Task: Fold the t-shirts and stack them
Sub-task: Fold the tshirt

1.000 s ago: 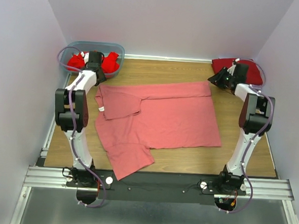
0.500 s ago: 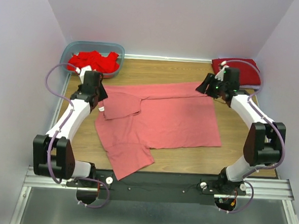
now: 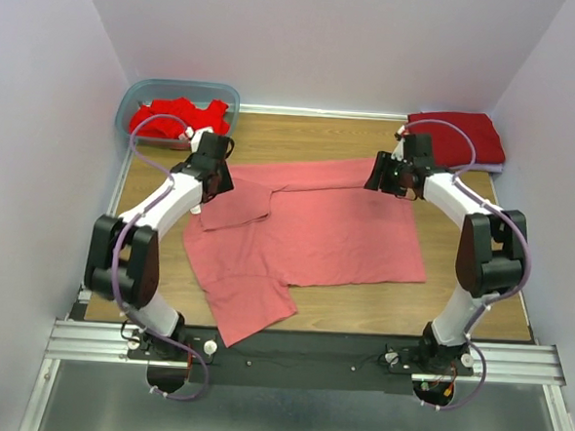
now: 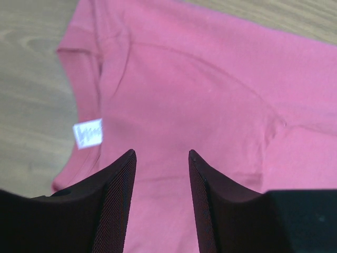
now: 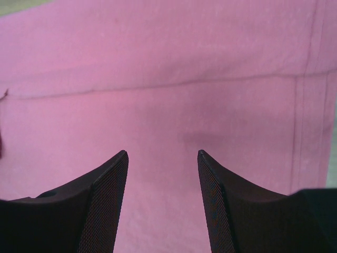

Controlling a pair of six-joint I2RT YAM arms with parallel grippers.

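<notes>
A salmon-pink t-shirt point(image 3: 316, 232) lies spread on the wooden table, one sleeve folded in at the upper left and one hanging toward the front edge. My left gripper point(image 3: 215, 177) is open just above its collar end; the left wrist view shows the pink cloth point(image 4: 210, 95) and its white tag point(image 4: 88, 133) between and beyond the open fingers. My right gripper point(image 3: 380, 174) is open above the shirt's far right corner, with pink cloth point(image 5: 158, 79) under it. Bright red tees point(image 3: 176, 118) fill the tub. A folded crimson tee point(image 3: 458, 140) lies at the back right.
The translucent blue-grey tub point(image 3: 139, 94) stands in the back left corner. Walls close in the table on three sides. Bare wood point(image 3: 479, 276) shows right of the shirt and along the front.
My left gripper has swung from the tub toward the shirt's collar end. My right gripper has moved from the crimson tee left to the pink shirt's far right corner.
</notes>
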